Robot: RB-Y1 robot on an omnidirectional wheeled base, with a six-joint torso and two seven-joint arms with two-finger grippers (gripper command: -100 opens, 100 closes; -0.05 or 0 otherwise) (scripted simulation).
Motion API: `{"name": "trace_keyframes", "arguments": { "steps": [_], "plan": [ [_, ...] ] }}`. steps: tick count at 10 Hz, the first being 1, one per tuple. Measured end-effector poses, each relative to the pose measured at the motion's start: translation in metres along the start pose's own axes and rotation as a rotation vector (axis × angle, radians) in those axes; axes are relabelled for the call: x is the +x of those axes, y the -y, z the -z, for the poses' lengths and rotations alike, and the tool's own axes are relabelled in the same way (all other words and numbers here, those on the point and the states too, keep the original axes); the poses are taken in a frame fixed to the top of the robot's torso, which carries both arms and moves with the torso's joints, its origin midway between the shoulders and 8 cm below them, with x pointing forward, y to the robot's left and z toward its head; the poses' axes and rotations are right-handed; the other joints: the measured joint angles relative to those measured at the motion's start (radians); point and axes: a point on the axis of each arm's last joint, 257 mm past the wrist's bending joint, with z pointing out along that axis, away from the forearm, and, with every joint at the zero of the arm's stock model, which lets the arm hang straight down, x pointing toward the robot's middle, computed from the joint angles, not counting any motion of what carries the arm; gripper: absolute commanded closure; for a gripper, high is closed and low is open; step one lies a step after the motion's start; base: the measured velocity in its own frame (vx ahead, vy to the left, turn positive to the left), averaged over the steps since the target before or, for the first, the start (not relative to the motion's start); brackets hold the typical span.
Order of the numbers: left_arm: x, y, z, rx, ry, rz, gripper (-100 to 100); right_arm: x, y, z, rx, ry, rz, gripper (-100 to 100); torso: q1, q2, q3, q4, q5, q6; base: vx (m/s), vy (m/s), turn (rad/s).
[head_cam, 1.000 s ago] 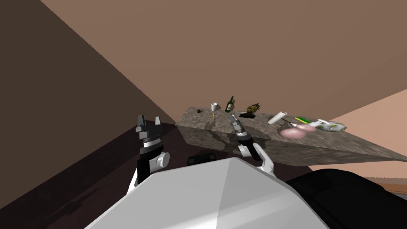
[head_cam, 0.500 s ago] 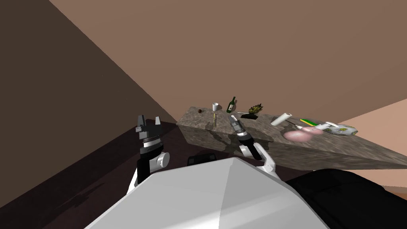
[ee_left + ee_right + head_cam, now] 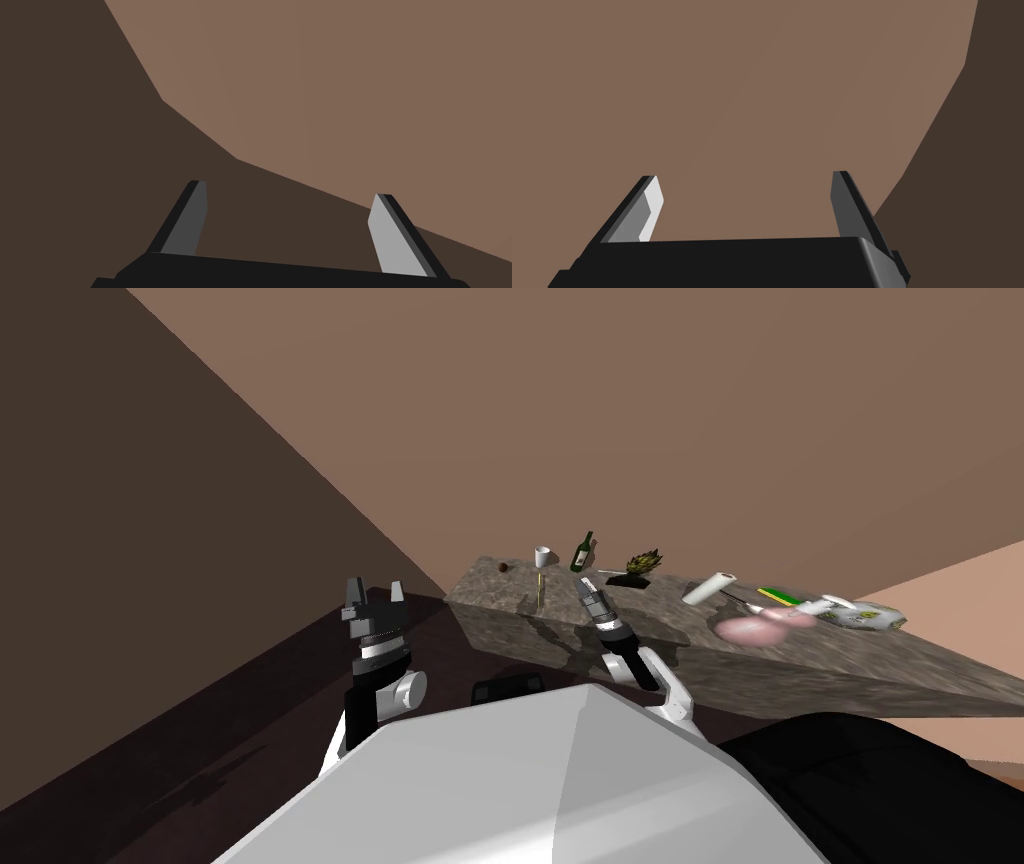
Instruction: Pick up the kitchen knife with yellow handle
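Observation:
A thin knife (image 3: 539,588) with a yellowish handle lies on the mottled stone counter (image 3: 650,613), near its left end, just in front of a white cup (image 3: 542,555). My right gripper (image 3: 584,582) is raised at the counter's front edge, a short way to the right of the knife and apart from it. Its fingers stand open with nothing between them in the right wrist view (image 3: 746,175). My left gripper (image 3: 375,588) is held up left of the counter, over the dark floor, also open and empty (image 3: 290,190).
Along the counter stand a green bottle (image 3: 581,551), a spiky plant on a dark base (image 3: 640,564), a white roll (image 3: 709,588), a green and yellow flat thing (image 3: 776,594), pink lumps (image 3: 750,628) and a patterned white dish (image 3: 865,614). Brown walls close the corner behind.
The whole head view has shifted a little, so the things on the counter's right half sit further right: my own move. Both arms keep their pose and open fingers.

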Motion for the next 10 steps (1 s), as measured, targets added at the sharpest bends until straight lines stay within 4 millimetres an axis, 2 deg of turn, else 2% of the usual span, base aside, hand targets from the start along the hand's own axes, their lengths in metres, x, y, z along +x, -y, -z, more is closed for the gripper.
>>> {"name": "trace_keyframes", "arguments": {
  "steps": [10],
  "plan": [
    [0.000, 0.000, 0.000, 0.000, 0.000, 0.000, 0, -0.016, 0.057, -0.073, 0.106, 0.012, -0.123, -100, 0.002, -0.004, -0.003, -0.001, 0.001, 0.000, 0.056, 0.049, -0.078]
  ]
}}
